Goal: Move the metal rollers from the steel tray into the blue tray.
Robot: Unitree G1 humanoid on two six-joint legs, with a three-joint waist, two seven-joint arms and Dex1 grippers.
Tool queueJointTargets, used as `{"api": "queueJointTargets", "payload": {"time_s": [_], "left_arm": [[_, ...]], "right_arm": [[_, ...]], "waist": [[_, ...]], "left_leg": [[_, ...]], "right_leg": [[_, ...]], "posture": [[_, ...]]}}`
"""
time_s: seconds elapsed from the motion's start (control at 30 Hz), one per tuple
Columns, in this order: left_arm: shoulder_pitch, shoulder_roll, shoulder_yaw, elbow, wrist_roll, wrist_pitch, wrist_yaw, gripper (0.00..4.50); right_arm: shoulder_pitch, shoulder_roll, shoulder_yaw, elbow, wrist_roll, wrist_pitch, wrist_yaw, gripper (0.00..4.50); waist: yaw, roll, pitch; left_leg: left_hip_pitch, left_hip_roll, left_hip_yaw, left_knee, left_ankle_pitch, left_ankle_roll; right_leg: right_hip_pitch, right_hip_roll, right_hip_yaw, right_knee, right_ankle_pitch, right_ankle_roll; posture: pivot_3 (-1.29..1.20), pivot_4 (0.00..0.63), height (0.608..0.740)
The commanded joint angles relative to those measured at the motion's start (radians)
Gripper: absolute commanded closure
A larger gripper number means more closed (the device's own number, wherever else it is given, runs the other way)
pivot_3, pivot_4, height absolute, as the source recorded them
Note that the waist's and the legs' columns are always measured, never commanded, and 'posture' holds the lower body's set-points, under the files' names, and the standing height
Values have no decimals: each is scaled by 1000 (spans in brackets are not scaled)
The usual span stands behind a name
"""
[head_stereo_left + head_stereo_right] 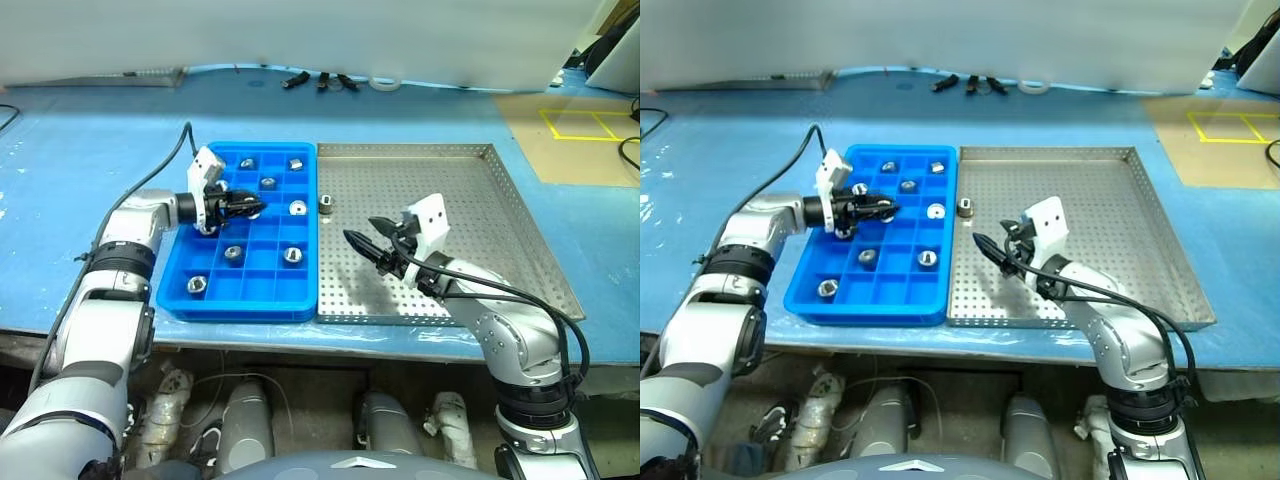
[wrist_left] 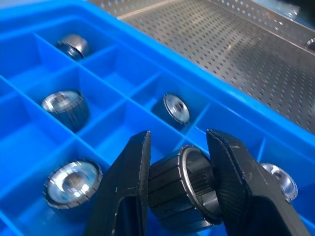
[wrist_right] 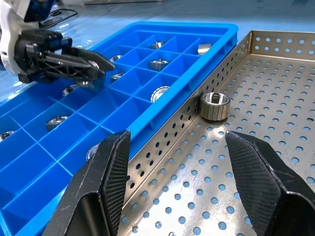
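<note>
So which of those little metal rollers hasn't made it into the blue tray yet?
The roller standing alone in the steel tray, right against its wall beside the blue tray. The left gripper holds another over the blue compartments; the rest lie inside them.

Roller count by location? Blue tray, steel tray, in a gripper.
Rollers in blue tray: at least 9 visible; the arm may hide more
Roller in left gripper: 1
Roller in steel tray: 1
Total seen: at least 11
</note>
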Motion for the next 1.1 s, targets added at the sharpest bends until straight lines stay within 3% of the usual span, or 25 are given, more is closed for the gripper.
{"api": "queueJointTargets", "payload": {"time_s": [0.03, 0.47, 0.63, 0.87, 1.1], "left_arm": [[2, -3, 3, -37, 4, -8, -2, 3066], [-21, -63, -7, 27, 45, -43, 19, 3066], [-39, -52, 10, 58, 38, -23, 30, 1485], [-107, -55, 39, -50, -20, 59, -16, 1485], [-77, -52, 59, -335, -132, 269, -14, 1485]], "right_arm": [[8, -2, -4, -36, 9, -22, 4, 1284], [17, -14, -6, -38, 7, -19, 5, 1284], [20, -13, -5, -41, 8, -19, 0, 1248], [4, -22, -16, -25, 10, -29, 9, 1248], [-225, -15, -4, 259, -97, -138, -7, 1248]], "waist": [[0, 0, 0], [-1, 0, 0], [-1, 0, 0], [1, 0, 0], [-7, 0, 0]], "left_leg": [[0, 0, 0, 0, 0, 0], [0, 0, 0, 0, 0, 0], [3, 0, 0, 0, 0, 0], [4, 0, 0, -1, 0, 0], [4, 0, 1, 0, 0, 0]], "right_leg": [[0, 0, 0, 0, 0, 0], [0, 0, 0, 0, 0, 0], [3, 0, 0, 0, 0, 0], [3, 0, 0, 0, 0, 0], [2, 0, 1, 1, 0, 0]], "posture": [[-310, 150, 740], [-318, 150, 740], [-320, 150, 740], [-302, 150, 740], [-266, 150, 740]]}}
